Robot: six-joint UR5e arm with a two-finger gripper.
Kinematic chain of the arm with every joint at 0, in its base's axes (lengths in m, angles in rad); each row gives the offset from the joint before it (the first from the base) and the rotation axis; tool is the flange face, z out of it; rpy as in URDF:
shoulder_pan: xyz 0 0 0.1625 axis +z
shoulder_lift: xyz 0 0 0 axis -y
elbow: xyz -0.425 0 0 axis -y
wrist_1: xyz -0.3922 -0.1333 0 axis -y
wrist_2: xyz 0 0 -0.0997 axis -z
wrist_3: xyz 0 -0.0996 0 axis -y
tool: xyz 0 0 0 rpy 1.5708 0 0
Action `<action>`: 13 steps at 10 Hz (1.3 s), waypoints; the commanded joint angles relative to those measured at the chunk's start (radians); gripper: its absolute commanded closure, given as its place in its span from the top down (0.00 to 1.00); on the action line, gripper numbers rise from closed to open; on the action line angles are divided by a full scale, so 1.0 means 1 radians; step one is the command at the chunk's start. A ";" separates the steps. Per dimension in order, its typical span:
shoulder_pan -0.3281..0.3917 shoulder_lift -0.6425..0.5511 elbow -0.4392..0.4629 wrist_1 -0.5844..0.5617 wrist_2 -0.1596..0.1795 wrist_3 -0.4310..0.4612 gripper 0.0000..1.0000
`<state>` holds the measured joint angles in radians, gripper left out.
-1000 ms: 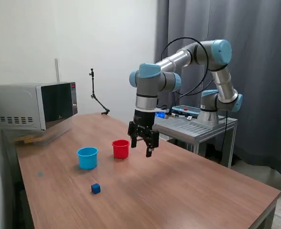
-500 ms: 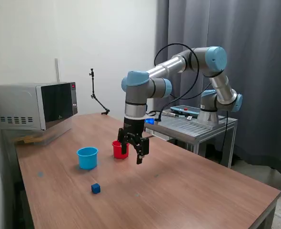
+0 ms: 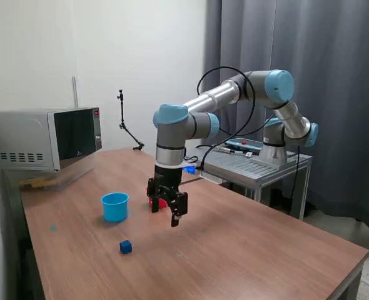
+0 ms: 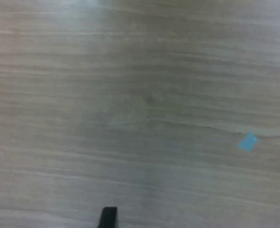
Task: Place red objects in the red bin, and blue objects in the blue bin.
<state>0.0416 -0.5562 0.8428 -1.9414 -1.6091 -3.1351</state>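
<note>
- The UR5e arm (image 3: 234, 94) reaches from its base on the exterior view's right, over a metal stand (image 3: 256, 164), toward the middle of the wooden table (image 3: 247, 250).
- Its upper link slopes down toward the exterior view's left; the wrist then turns straight down, so the tool points at the tabletop.
- The gripper (image 3: 169, 212) hangs above the wood, not touching it, with its fingers spread apart and nothing between them.
- In the wrist view two dark fingertips (image 4: 107, 217) show along the bottom edge, one left of the middle and one at the right corner, wide apart, over bare wood grain.
- The red bin (image 3: 153, 201) stands directly behind the gripper in the exterior view and is mostly hidden by it; only slivers of red show.
- The blue bin (image 3: 114, 206) stands upright to the exterior view's left of the gripper, apart from it.
- One blue cube (image 3: 126, 247) lies on the table nearer the camera than the blue bin, clear of both bins and the gripper.
- The wrist view shows a small light-blue patch (image 4: 247, 141), too blurred to identify.
- A microwave (image 3: 44, 139) sits at the far left end of the table.
</note>
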 commanded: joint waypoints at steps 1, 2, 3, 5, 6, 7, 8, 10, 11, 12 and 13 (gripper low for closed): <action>-0.005 0.054 -0.057 -0.001 0.000 0.004 1.00; -0.005 0.068 -0.070 -0.004 0.000 0.004 1.00; -0.005 0.068 -0.076 -0.023 0.000 0.009 1.00; -0.020 0.075 -0.082 -0.093 0.002 0.050 1.00; -0.032 0.084 -0.085 -0.093 0.003 0.050 1.00; -0.038 0.096 -0.102 -0.094 0.003 0.050 1.00; -0.040 0.119 -0.134 -0.093 0.003 0.052 1.00; -0.042 0.171 -0.177 -0.091 0.003 0.050 1.00; -0.042 0.188 -0.204 -0.090 0.005 0.047 1.00; -0.042 0.197 -0.209 -0.090 0.020 0.043 1.00; -0.042 0.199 -0.208 -0.090 0.023 0.043 1.00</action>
<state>0.0004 -0.3693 0.6449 -2.0313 -1.5950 -3.0900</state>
